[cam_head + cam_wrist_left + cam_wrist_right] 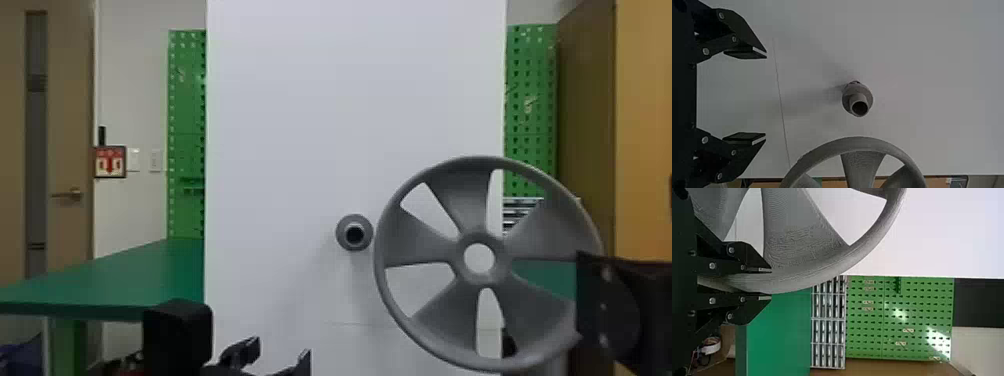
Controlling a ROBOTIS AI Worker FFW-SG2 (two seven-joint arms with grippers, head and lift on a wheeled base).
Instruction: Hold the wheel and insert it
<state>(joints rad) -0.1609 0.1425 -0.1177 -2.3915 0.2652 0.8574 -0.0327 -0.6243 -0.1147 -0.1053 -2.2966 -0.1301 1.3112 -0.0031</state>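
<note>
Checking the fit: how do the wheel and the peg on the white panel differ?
The wheel is broad and spoked; the peg is much smaller, spokeless. The right gripper holds the wheel by its rim; the peg sticks out from the white panel. Both are grey and round.

Green table point(140, 277), green pegboard point(186, 110); door point(70, 125) far left, sign point(110, 162) beside.

The robot's left gripper point(283, 347) and right gripper point(607, 300) are matte black. In the wrist views, each has two flat, angular fingers point(745, 50), tapering to pointed ends with pale strips at the tips. Round silver screws dot the black linkages. In the head view, a boxy black housing point(177, 332) with softened corners belongs to the left arm.
</note>
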